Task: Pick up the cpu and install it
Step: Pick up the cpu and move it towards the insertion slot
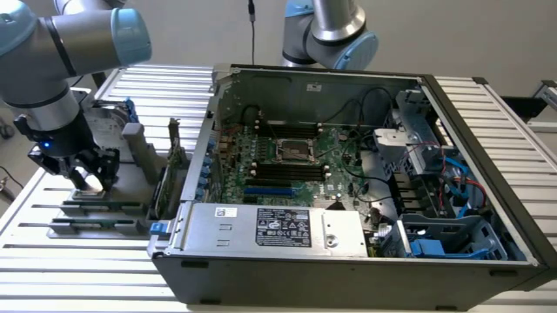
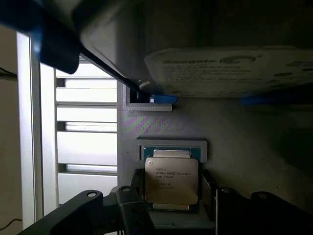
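You are looking at the black gripper hanging low at the exterior view's left middle, over the grey plastic parts rack standing on the white slatted table. The small square cpu with the shiny silver top is lying flat in a framed pocket of that rack, directly beneath the gripper and near the large silver hard drive with blue side rails. You cannot tell whether the gripper is clamping the chip or loose. The open grey computer case is sitting at centre frame, its motherboard's square metal-framed socket lying well apart from the cpu
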Action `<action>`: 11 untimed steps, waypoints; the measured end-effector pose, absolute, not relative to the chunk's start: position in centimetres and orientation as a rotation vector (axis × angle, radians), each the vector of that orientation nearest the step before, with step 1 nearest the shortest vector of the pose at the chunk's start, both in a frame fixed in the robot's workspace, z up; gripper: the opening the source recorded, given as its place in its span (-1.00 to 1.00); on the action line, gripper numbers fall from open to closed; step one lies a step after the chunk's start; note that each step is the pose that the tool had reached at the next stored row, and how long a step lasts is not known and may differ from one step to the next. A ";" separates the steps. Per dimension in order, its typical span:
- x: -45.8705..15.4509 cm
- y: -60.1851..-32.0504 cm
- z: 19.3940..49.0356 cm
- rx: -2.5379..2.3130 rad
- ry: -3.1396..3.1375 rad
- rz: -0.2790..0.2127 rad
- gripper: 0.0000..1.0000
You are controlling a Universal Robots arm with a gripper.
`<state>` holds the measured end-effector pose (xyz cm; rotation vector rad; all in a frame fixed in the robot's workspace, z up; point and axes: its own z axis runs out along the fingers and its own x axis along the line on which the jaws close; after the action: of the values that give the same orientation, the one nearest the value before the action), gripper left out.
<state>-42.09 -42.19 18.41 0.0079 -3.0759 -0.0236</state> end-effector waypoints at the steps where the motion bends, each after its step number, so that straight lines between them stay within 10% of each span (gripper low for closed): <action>1: -42.1 -42.2 18.4 0.008 -3.076 -0.024 0.09; 11: -42.1 -42.2 18.4 0.008 -3.076 -0.024 0.09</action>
<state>-42.08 -42.19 18.42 0.0079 -3.0762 -0.0238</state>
